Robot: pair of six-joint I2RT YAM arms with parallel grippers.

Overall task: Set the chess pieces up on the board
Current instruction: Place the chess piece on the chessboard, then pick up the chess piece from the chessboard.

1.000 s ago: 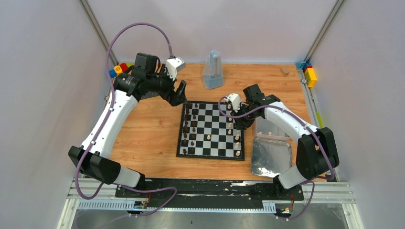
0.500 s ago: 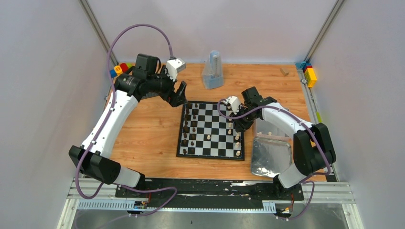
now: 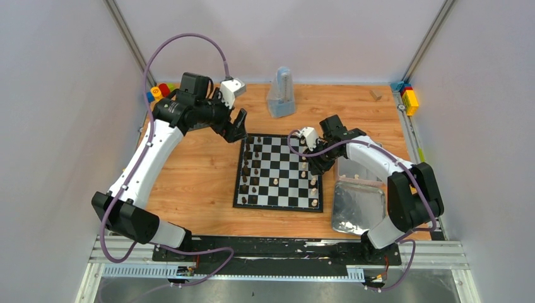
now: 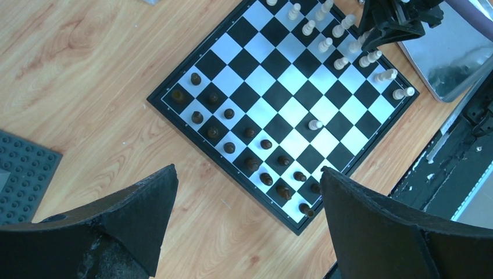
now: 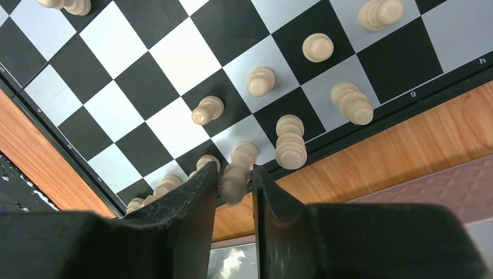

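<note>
At the board's right edge: one pale piece going onto its square.
Right gripper has jaws narrow around the pale piece at the edge row; pinching or merely flanking, cannot tell. Seat it upright mid-square, part the jaws slightly, rise straight, sparing neighbours. Left gripper gapes empty above the far-left corner. Count: dark pieces 16; pale pieces roughly 12, some hidden.

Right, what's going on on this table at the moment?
Two robot arms are setting up a chessboard. The right pincer is low over the board's pale side with a pale piece between its jaws; whether it grips is unclear. The left pincer hangs open near the dark pieces, holding nothing.
</note>
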